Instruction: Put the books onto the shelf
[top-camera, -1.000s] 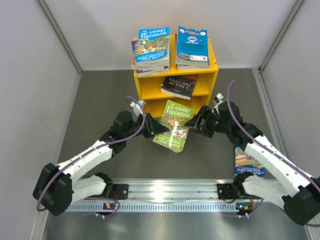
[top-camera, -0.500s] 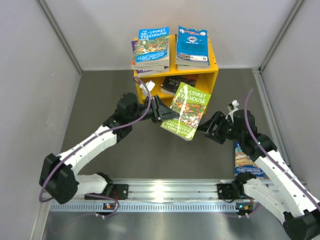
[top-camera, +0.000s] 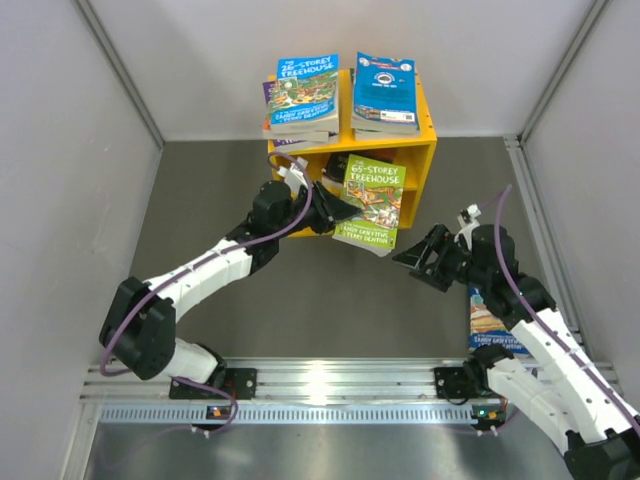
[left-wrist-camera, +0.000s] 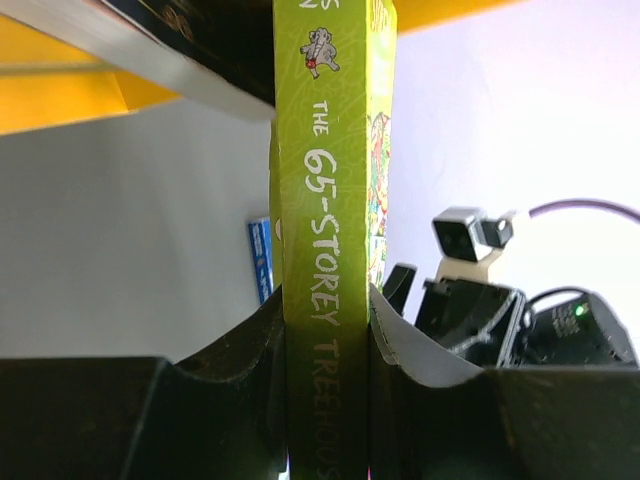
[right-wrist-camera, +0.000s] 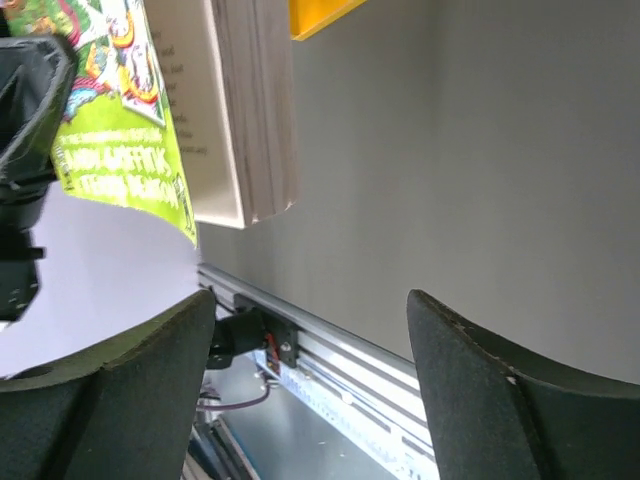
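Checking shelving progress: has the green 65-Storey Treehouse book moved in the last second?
Yes. The green book moved up the top view toward the yellow shelf, now overlapping its front.

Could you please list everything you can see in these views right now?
shelf: one, yellow, far end of the table
left stack: several books, blue cover uppermost, on the shelf top
right stack: several books, blue cover uppermost, on the shelf top
dark book: one, upper compartment, partly hidden
green book: one, held in front of the shelf
blue book: one, on the table under the right arm
table: one, dark grey
left gripper: black, shut on the green book
right gripper: black, open, empty
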